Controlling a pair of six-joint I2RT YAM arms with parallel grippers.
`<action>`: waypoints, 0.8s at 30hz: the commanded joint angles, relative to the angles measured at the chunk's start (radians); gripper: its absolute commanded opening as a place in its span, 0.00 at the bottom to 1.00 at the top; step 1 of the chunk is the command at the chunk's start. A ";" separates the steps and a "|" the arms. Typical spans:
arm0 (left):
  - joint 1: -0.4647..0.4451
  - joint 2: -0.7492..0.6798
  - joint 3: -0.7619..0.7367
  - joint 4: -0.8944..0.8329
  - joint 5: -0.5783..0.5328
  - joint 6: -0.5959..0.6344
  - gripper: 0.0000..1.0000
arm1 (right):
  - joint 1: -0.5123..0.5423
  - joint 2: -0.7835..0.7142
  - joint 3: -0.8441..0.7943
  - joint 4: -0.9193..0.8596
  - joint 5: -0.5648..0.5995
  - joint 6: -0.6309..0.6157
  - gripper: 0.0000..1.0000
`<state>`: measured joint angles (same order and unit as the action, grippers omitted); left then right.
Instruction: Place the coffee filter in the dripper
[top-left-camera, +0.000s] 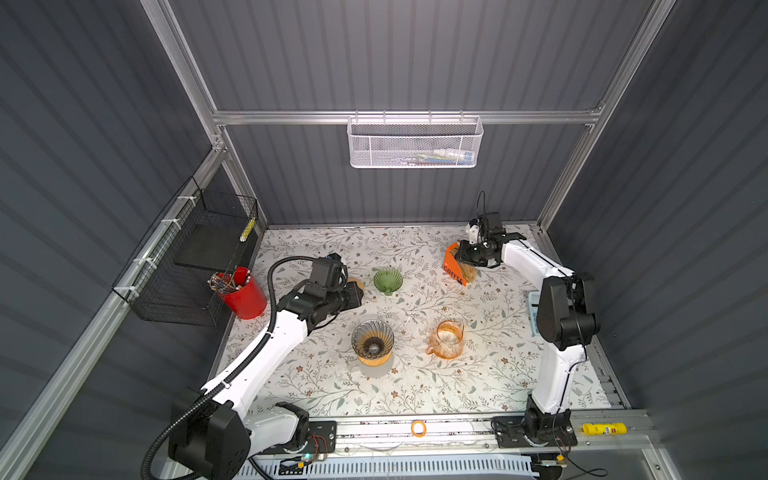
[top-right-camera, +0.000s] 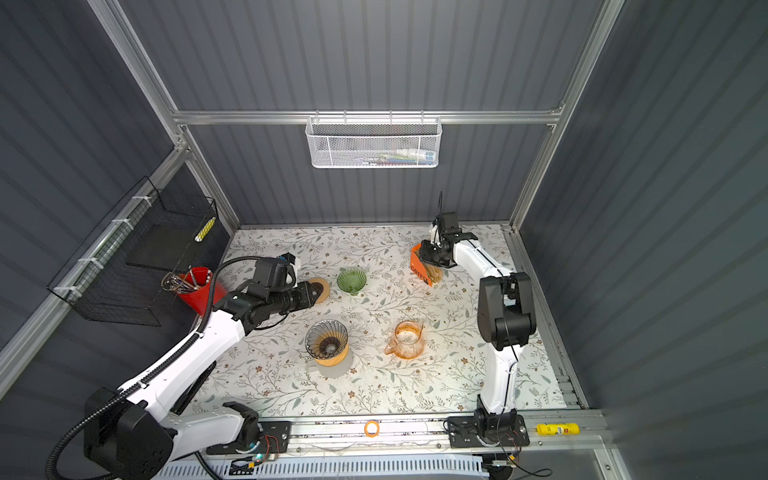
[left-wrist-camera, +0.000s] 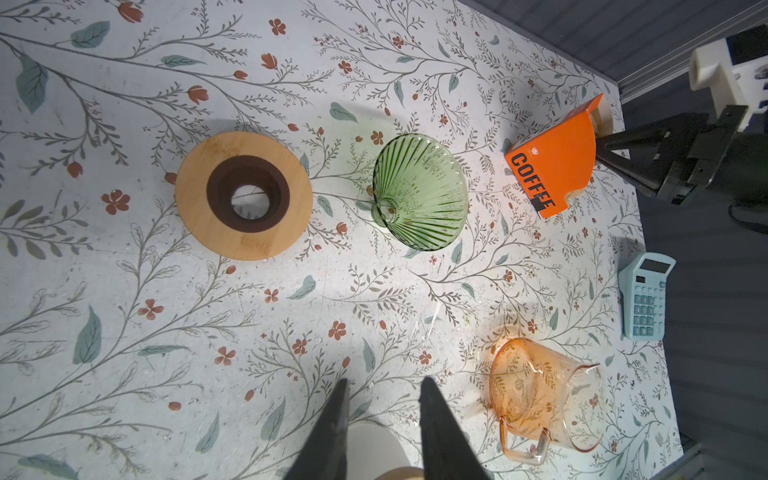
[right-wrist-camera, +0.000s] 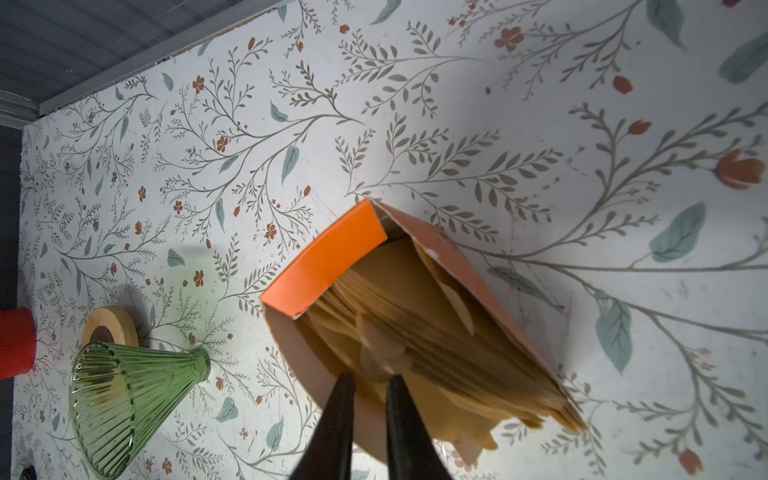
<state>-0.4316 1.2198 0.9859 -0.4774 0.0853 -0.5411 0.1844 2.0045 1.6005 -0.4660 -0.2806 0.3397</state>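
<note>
1. Floral bench (top-left-camera: 415, 386), grey walls: the orange filter box (right-wrist-camera: 328, 266) opens toward the right arm, so the coffee filters (right-wrist-camera: 415, 299) fan out for picking.
2. Right hand (right-wrist-camera: 370, 380) is narrowed about one filter's tab; whether it pinches, I cannot tell.
3. Left hand (left-wrist-camera: 382, 386) hangs parted and empty near the smoky dripper (top-left-camera: 372, 338), likely ready to steady it.

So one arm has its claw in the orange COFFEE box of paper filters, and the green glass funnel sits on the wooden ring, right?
Not quite: the green glass funnel lies on the table beside the wooden ring, apart from it, as the left wrist view shows. The right gripper is indeed at the paper filters in the orange COFFEE box.
</note>
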 joint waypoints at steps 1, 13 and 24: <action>-0.002 -0.008 -0.007 -0.016 -0.009 0.024 0.30 | 0.007 0.024 0.029 -0.015 0.006 -0.004 0.17; -0.002 -0.006 -0.006 -0.017 -0.010 0.024 0.30 | 0.007 0.008 0.021 -0.013 0.009 -0.005 0.00; -0.002 -0.012 -0.006 -0.014 -0.006 0.020 0.30 | 0.007 -0.074 -0.042 -0.009 0.050 -0.010 0.00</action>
<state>-0.4316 1.2198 0.9859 -0.4774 0.0853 -0.5343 0.1871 1.9827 1.5795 -0.4690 -0.2520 0.3359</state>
